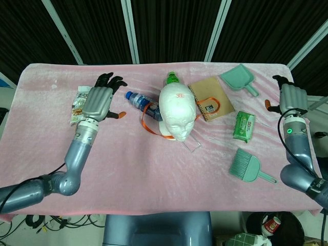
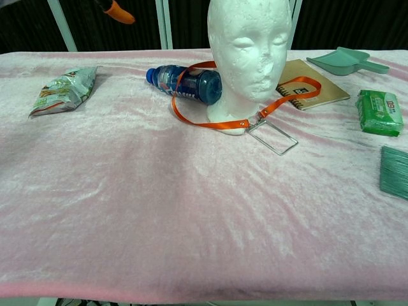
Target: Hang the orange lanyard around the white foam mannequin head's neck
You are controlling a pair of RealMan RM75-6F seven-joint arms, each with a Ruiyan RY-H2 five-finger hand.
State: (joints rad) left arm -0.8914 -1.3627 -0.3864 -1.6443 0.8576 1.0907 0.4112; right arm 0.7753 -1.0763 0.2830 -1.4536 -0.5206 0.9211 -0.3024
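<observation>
The orange lanyard (image 2: 210,123) lies looped around the base of the white foam mannequin head (image 2: 250,57) at frame centre; one side drapes over the blue bottle (image 2: 188,83), the other over the brown notebook (image 2: 306,91), and the clear badge holder (image 2: 272,137) rests on the pink cloth (image 2: 191,210) in front. Whether the loop closes behind the neck cannot be seen.

Your left hand (image 1: 99,100) is open at left of the head view, fingers spread, holding nothing. Your right hand (image 1: 291,97) sits at the right edge, holding nothing; its finger spread cannot be judged.

Treat the strap as light, limp and thin: it will sag and slide. Pinch it on the raised stretch over the bottle or notebook, not flat on cloth. The foam head is likely light and may tip if tugged
</observation>
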